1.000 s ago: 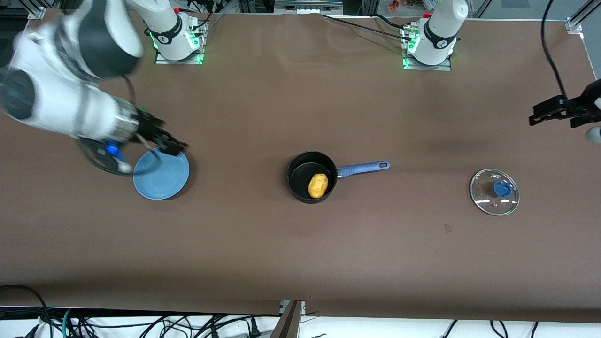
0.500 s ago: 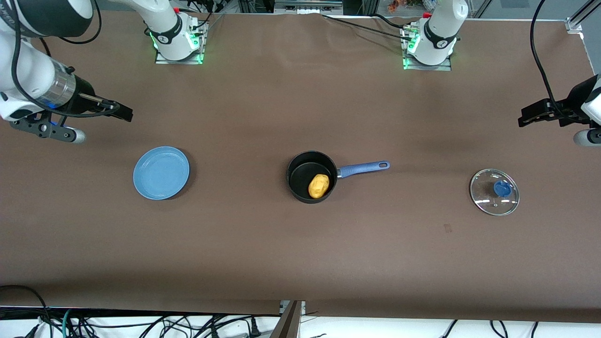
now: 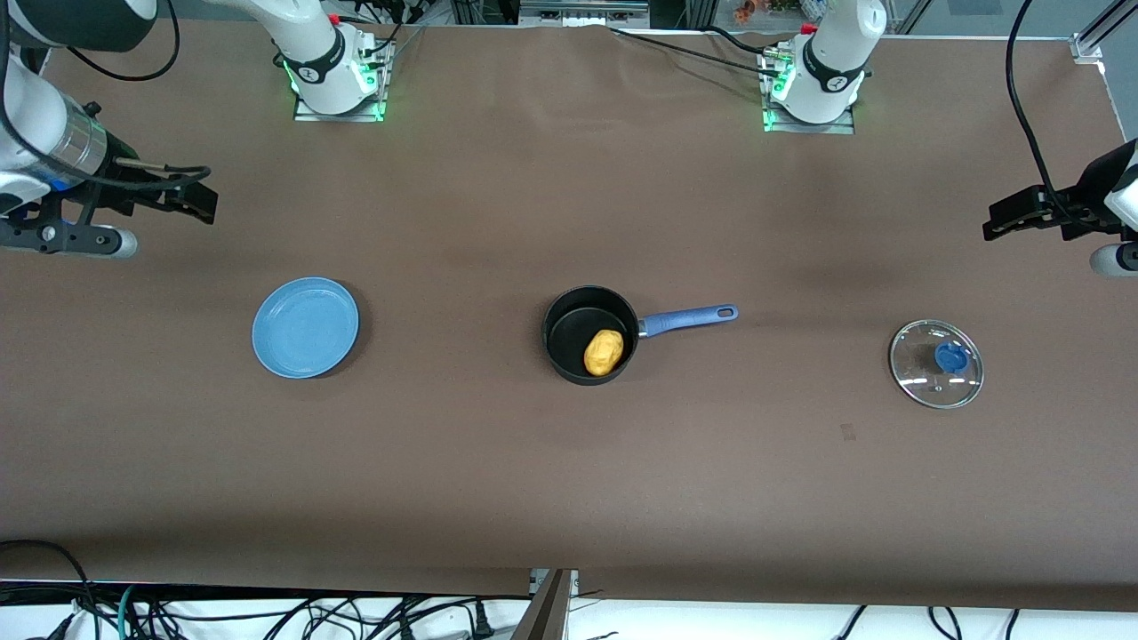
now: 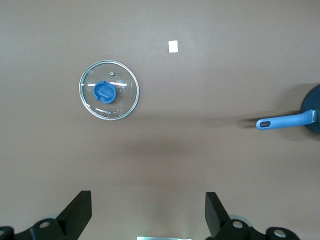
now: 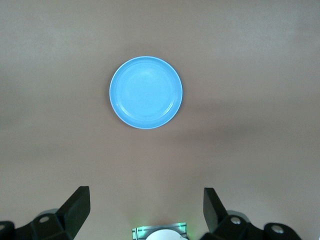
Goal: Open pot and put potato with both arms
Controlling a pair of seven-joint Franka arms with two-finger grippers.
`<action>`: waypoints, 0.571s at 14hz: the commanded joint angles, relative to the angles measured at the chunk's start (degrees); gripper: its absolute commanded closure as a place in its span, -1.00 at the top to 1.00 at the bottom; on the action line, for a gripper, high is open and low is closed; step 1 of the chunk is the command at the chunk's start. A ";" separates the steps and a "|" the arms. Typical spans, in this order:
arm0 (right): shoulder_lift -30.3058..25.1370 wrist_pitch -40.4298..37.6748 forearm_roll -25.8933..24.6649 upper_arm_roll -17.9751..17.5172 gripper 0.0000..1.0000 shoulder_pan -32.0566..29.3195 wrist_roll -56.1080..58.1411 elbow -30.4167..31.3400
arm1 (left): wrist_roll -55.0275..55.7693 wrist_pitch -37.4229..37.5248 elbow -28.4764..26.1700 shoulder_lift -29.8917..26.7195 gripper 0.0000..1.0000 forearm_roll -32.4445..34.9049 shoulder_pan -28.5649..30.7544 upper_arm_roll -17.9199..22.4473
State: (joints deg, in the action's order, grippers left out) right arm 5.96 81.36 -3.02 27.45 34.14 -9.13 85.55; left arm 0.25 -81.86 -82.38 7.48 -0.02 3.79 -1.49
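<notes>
The black pot [image 3: 569, 356] stands open at the table's middle, its blue handle [image 3: 689, 319] pointing toward the left arm's end; the handle also shows in the left wrist view [image 4: 285, 121]. The yellow potato [image 3: 603, 352] lies inside the pot. The glass lid [image 3: 936, 364] with its blue knob lies flat on the table toward the left arm's end, and shows in the left wrist view [image 4: 109, 90]. My left gripper [image 3: 1009, 216] is open and empty, high over the table's edge past the lid. My right gripper [image 3: 191, 203] is open and empty, raised over the table's right-arm end.
A flat light-blue plate [image 3: 305, 327] lies toward the right arm's end and shows in the right wrist view [image 5: 146, 92]. A small pale tag [image 4: 173, 46] lies on the brown cloth near the lid. Both arm bases [image 3: 333, 71] stand along the table's edge farthest from the front camera.
My right gripper has risen higher and drawn back toward the right arm's end of the table. My left gripper has barely shifted. Pot, potato and lid have not moved.
</notes>
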 commanded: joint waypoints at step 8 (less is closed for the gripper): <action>-3.58 3.19 2.59 -7.46 0.99 -5.70 0.96 3.39 | 0.55 1.88 2.84 2.10 1.00 0.81 -0.63 -0.18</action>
State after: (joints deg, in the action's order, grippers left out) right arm 4.87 82.82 -0.62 25.62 33.28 -8.72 86.24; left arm 0.25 -81.78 -81.99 8.56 -0.02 3.55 -1.69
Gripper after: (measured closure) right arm 0.000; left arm 0.000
